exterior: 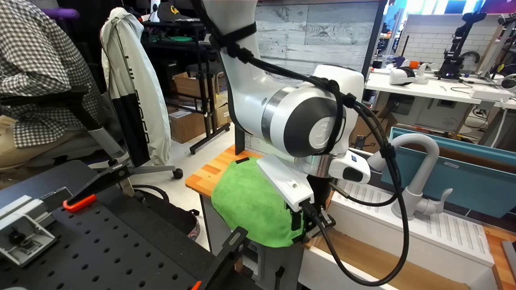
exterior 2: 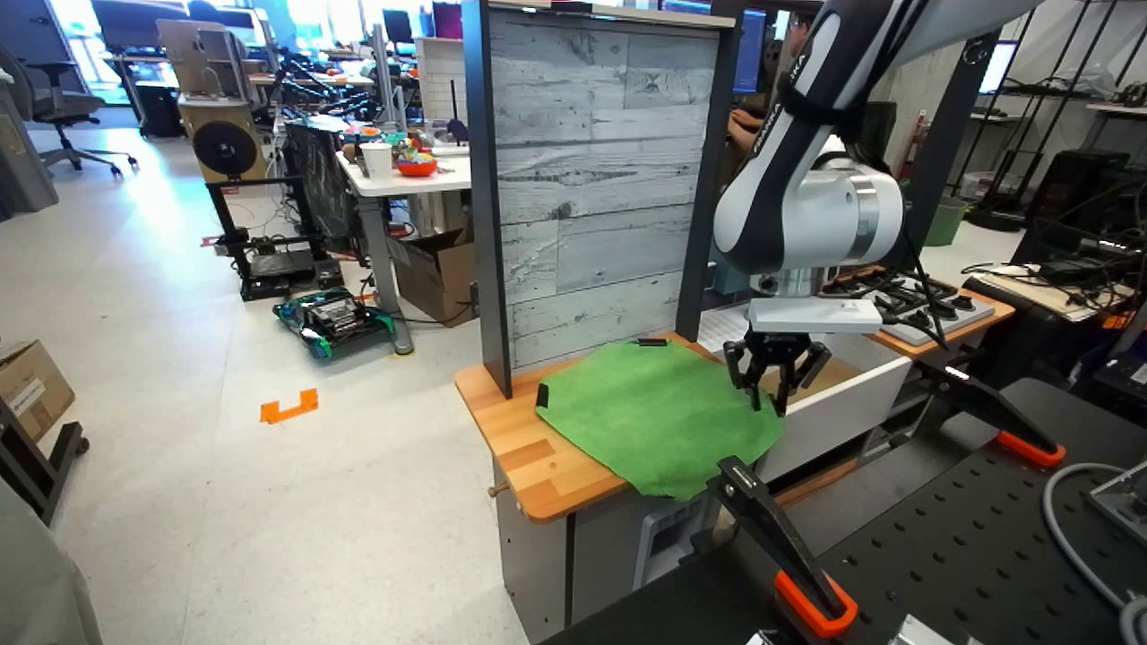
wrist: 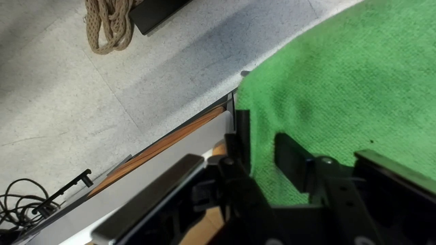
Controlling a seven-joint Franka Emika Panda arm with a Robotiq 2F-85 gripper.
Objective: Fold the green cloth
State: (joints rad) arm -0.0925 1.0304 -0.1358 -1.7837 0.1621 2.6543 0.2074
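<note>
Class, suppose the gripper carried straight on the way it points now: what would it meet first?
Most likely the green cloth, near its edge: in an exterior view the open gripper points down at it. Its tips look close to the cloth or even touching it; depth is unclear.

The worktop (exterior 2: 511, 439) is wooden, with rounded corners. The green cloth (exterior 2: 663, 421) lies spread across it, overhanging the edge opposite the framed grey panel (exterior 2: 600, 179) that stands along its far side in an exterior view.
</note>
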